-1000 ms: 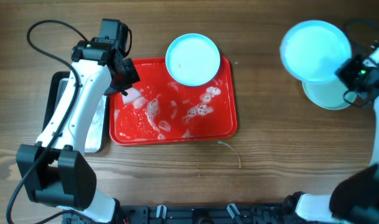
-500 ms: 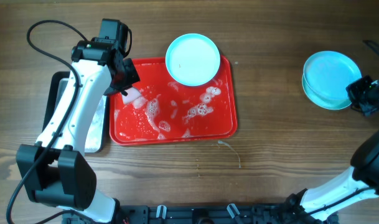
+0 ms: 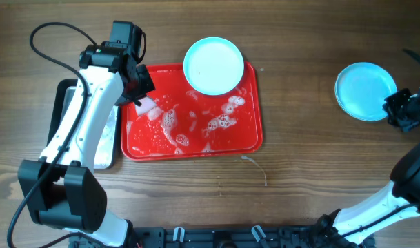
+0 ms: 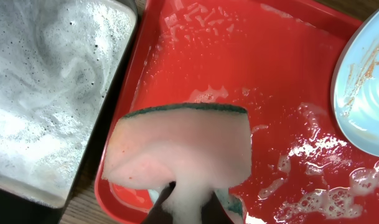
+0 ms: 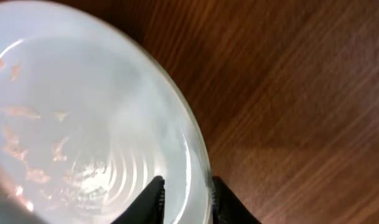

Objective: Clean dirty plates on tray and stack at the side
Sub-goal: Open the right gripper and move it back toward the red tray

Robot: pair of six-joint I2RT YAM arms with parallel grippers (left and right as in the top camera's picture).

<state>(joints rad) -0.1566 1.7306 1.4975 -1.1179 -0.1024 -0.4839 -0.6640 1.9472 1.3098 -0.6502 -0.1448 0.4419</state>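
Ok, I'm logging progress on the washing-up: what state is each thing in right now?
sponge: foamy, gripped by left gripper.
red tray: wet, patches of suds.
plate on tray: brown-streaked, overlapping far rim.
side plate: lying flat, rim being released by right gripper.
metal tray: holds sudsy water.

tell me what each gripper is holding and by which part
The left gripper holds the sponge by the edge opposite its green scrub layer. The right gripper is releasing the turquoise plate at its rim.

Glossy wet plastic tray (image 3: 196,156); matt wooden table (image 3: 299,158).
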